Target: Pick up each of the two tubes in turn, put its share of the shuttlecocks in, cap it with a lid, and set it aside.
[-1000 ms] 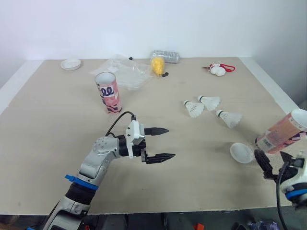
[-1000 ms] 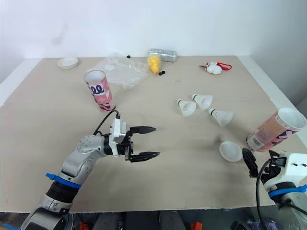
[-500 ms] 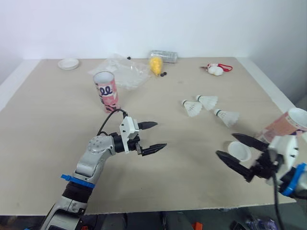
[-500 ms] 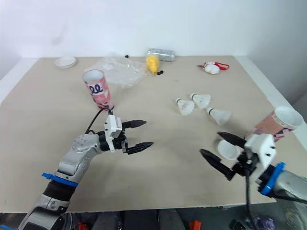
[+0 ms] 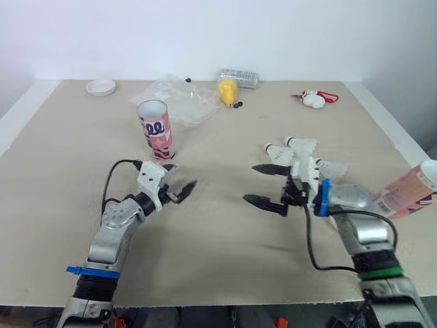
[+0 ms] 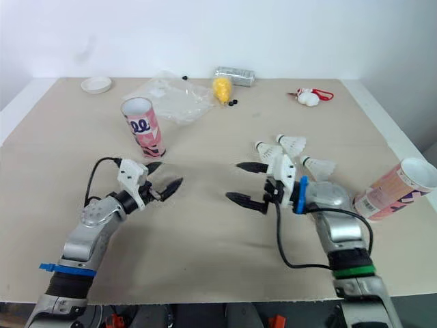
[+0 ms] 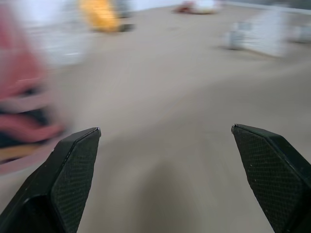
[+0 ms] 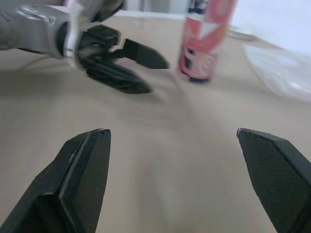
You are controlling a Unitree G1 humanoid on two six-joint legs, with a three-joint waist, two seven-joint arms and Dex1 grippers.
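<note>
My left gripper (image 5: 179,179) and right gripper (image 5: 252,183) hang over the middle of the bench (image 5: 225,239), tips facing each other, both with fingers spread and holding nothing. At the right edge one pink tube (image 5: 410,193) stands upright, its open mouth up. The other tube (image 5: 156,130) stands upright just beyond my left gripper. Three shuttlecocks (image 5: 300,144) lie close together beyond my right gripper. A white lid (image 5: 101,87) sits at the far left corner.
</note>
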